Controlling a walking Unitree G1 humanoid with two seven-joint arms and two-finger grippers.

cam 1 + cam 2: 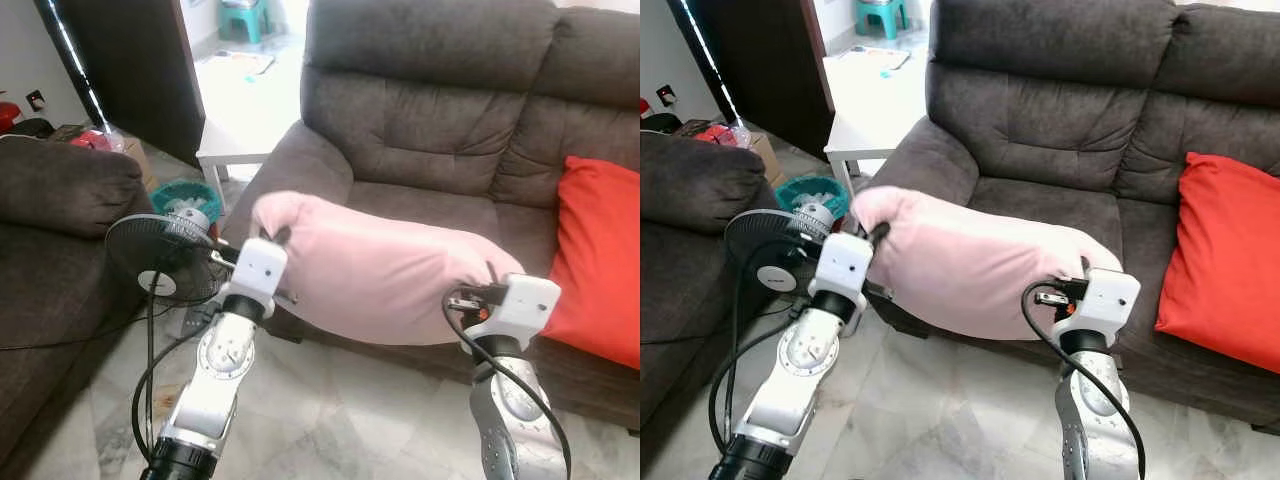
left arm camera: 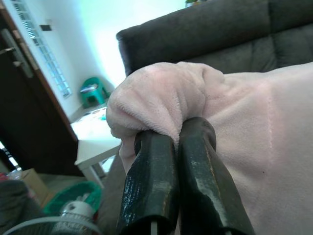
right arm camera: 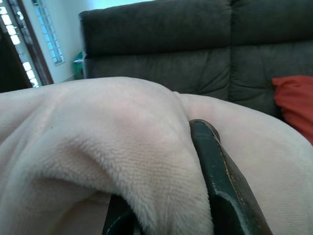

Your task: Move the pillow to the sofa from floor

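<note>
1. Sofa (image 1: 450, 130): dark grey-brown, plush, set across the far side of the scene; its seat lies just behind and below the lifted pillow.
2. Second sofa (image 1: 50, 240): same dark fabric, on the robot's left, facing the open floor.
3. Floor (image 1: 330, 410): pale marble-look tiles between the two sofas.
4. Pillow (image 1: 380, 275): pale pink, plush, long. It is off the floor, held in the air by both ends in front of the sofa's front edge, sagging slightly in the middle.
5. Red cushion (image 1: 600, 260): leaning upright against the sofa back at the robot's right, a little apart from the pillow's right end.
6. White table (image 1: 235, 140): low, beside the sofa's arm on the left.
7. Fan (image 1: 160, 262): black round grille, standing on the floor between the second sofa and the left arm.
8. Teal basket (image 1: 185, 195): behind the fan, near the white table.
9. Left gripper (image 2: 178, 134): two black fingers pressed close together, pinching a bunched corner of the pillow's left end.
10. Right gripper (image 3: 195, 147): at the pillow's right end; one black finger lies against the fabric, which folds over between the fingers, so it pinches the pillow.
</note>
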